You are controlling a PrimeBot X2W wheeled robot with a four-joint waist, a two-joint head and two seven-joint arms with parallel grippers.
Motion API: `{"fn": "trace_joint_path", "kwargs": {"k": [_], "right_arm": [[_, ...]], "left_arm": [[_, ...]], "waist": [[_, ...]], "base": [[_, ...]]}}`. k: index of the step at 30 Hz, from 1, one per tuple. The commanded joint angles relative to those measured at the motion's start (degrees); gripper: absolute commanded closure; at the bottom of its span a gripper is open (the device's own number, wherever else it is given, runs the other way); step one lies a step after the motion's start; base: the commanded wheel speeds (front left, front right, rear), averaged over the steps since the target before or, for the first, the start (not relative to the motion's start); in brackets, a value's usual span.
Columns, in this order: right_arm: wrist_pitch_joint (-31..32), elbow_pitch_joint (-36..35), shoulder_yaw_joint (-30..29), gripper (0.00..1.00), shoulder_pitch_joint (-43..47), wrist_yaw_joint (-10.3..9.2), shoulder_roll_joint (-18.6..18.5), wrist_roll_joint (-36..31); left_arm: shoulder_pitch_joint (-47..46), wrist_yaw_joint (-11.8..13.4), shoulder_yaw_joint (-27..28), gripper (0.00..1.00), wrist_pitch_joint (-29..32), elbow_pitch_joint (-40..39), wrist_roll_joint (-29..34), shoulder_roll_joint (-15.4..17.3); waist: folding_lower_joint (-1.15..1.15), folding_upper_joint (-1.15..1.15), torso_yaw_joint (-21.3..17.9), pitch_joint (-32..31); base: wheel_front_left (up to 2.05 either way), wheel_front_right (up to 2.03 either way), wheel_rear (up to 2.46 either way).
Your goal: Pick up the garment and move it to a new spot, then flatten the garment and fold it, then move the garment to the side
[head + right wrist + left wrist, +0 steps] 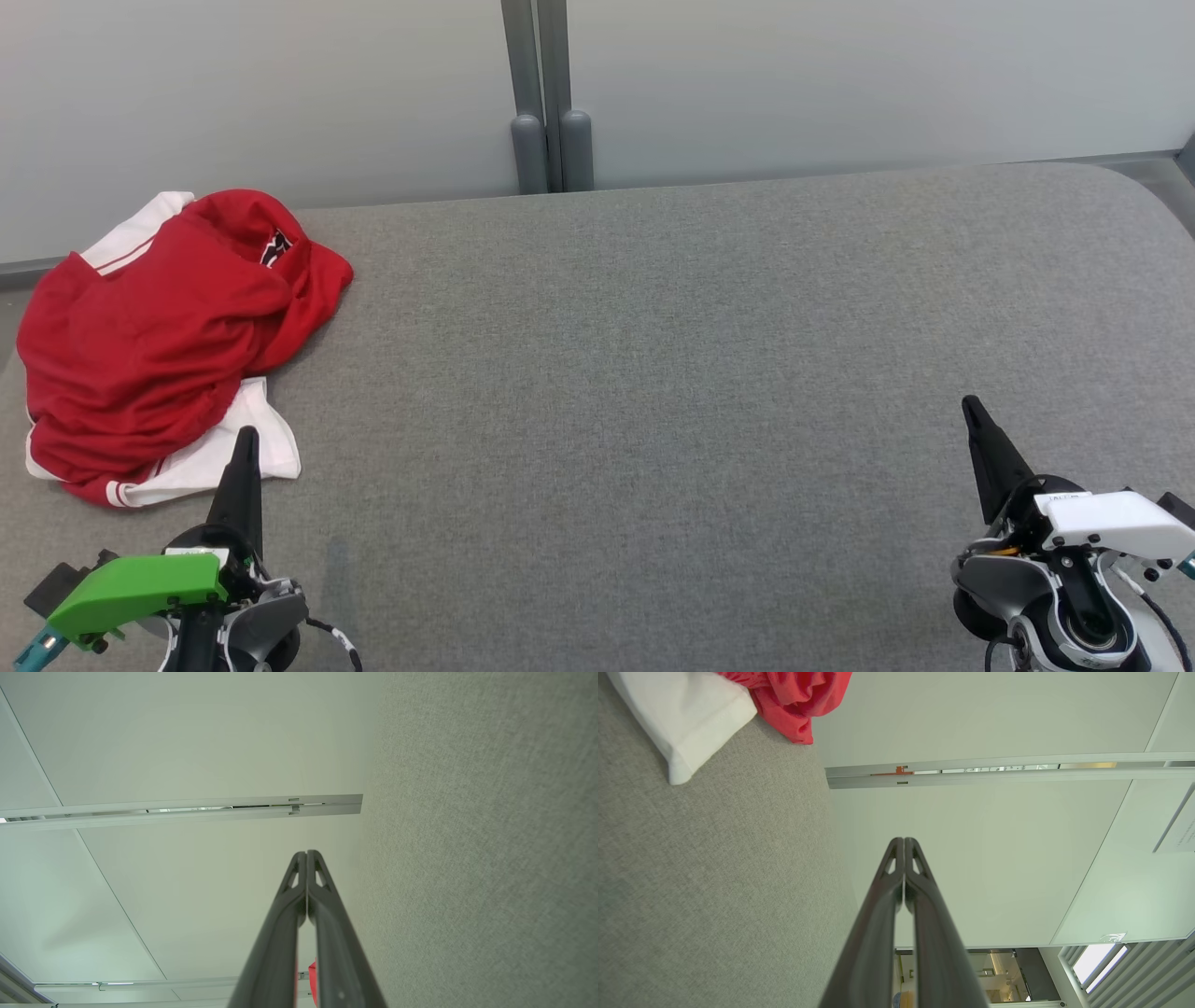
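— While the red-and-white garment (159, 327) lies crumpled at the far left of the grey worktop (653, 373), which step does the robot seem to be on?
— The first, by the look of it: the pickup is not yet begun. The left pincer (246, 439) is clenched on nothing, tip near the white hem; the right pincer (971, 406) is clenched too, well apart.
— And next?
— Probably the left one must part its fingers and reach into the heap. Sleeve and collar are hard to tell apart, and the left wrist view cuts the garment off
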Motion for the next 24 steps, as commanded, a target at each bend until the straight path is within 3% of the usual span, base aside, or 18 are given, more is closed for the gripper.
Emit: {"fn": "trace_joint_path", "kwargs": {"k": [1, 24], "right_arm": [[0.14, 0.08, -0.04, 1.00, -0.30, 0.00, -0.08, 0.43], [0.14, 0.08, -0.04, 1.00, -0.30, 0.00, -0.08, 0.43]], "left_arm": [[-0.79, -0.33, 0.04, 1.00, 0.12, 0.07, 0.17, 0.27], [-0.79, -0.33, 0.04, 1.00, 0.11, 0.07, 0.17, 0.27]], "waist": [[0.00, 0.00, 0.00, 0.00], [0.00, 0.00, 0.00, 0.00]], "base": [[0.00, 0.00, 0.00], [0.00, 0.00, 0.00]]}}
